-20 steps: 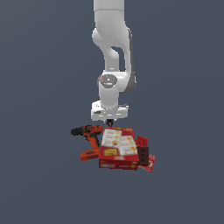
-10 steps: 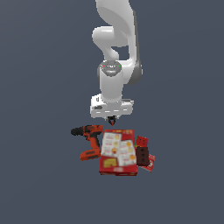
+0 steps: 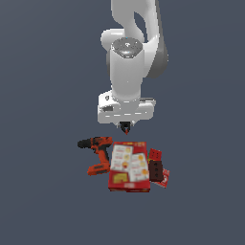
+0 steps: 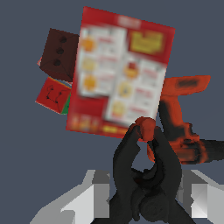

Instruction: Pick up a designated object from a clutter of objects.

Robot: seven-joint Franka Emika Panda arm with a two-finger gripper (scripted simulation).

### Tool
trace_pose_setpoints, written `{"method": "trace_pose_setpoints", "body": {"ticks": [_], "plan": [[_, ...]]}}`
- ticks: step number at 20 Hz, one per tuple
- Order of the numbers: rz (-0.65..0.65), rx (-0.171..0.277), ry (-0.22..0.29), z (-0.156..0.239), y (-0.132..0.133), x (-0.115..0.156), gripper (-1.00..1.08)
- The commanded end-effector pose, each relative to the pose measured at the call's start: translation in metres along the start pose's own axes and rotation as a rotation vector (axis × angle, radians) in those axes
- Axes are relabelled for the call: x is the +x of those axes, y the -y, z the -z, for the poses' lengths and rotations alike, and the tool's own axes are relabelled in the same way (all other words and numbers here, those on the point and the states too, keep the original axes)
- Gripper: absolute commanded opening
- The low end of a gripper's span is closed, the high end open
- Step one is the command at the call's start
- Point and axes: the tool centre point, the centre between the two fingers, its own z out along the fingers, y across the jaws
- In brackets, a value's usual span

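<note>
The designated object, a small black spring clamp (image 4: 146, 173) with a red-orange tip, sits between my grey fingers (image 4: 94, 199). My gripper (image 4: 144, 197) is shut on it. In the exterior view the clamp (image 3: 126, 128) hangs just under the hand, and the gripper (image 3: 125, 125) is clear above the clutter of objects. That heap lies below: an orange-black drill (image 3: 98, 153), a flat red box (image 3: 128, 166) with pale labels, and small pieces beside it.
In the wrist view the red box (image 4: 118, 74) fills the middle, with the drill (image 4: 183, 127) on one side. A dark brown block (image 4: 59, 54) and a small red piece (image 4: 52, 95) lie on the other. The floor around is plain dark grey.
The arm has risen from the heap with the clamp in its fingers. The gap between the hand and the red box has grown. The red box has tipped down flat; the rest of the clutter has stayed put.
</note>
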Motion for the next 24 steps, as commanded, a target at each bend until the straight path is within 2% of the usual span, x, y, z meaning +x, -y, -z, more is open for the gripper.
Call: {"method": "trace_pose_setpoints", "body": {"ticks": [1, 14, 24], "plan": [[0.0, 0.0, 0.001, 0.023, 0.002, 0.011, -1.0], [0.0, 0.0, 0.001, 0.126, 0.011, 0.064, -1.0], [0.0, 0.0, 0.001, 0.171, 0.015, 0.089, -1.0]]}}
